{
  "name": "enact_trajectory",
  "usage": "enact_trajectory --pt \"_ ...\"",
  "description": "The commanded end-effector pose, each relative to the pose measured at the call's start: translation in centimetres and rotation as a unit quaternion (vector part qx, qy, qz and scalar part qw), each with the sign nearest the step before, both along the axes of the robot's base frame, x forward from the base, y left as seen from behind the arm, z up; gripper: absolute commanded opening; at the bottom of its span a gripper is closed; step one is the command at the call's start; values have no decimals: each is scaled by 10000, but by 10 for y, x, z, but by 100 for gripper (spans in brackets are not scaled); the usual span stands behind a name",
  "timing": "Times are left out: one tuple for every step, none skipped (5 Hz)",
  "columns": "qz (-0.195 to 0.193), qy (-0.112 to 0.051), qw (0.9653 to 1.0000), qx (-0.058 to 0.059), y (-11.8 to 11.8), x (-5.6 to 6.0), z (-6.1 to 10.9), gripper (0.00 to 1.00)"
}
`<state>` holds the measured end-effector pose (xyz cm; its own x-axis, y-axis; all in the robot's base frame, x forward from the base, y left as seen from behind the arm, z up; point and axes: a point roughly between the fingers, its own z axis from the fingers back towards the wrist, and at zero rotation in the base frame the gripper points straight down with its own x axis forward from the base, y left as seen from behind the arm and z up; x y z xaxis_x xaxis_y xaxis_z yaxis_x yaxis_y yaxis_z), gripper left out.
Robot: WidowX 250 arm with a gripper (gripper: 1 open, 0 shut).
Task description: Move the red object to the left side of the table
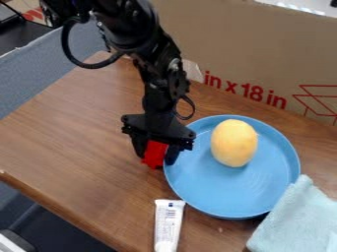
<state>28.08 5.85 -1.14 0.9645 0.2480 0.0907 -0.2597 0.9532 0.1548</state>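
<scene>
Pointing straight down at frame centre-left, the black hand straddles the red object, fingers set on either side of it in a grip, block low at the brown table, just beside the left rim of the blue plate; yellow fruit on plate; white tube below; light-blue cloth lower right; cardboard box behind

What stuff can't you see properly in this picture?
- Red object: mostly covered by the gripper, so whether it rests on the table is unclear.
- Tube: print too small, bottom cut off by the frame edge.
- Cloth: cut off at the right and bottom edges.
- Box: lettering partly hidden by the arm.
</scene>
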Motion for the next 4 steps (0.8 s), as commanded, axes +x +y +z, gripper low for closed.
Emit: enact_trajectory --pt "24 521 9986 100 24 -30 -43 0" --pt "49 503 9987 118 27 -23 -38 0" --pt "28 561 9983 137 33 -22 -39 0" --pt "60 564 9983 101 41 -13 -43 0"
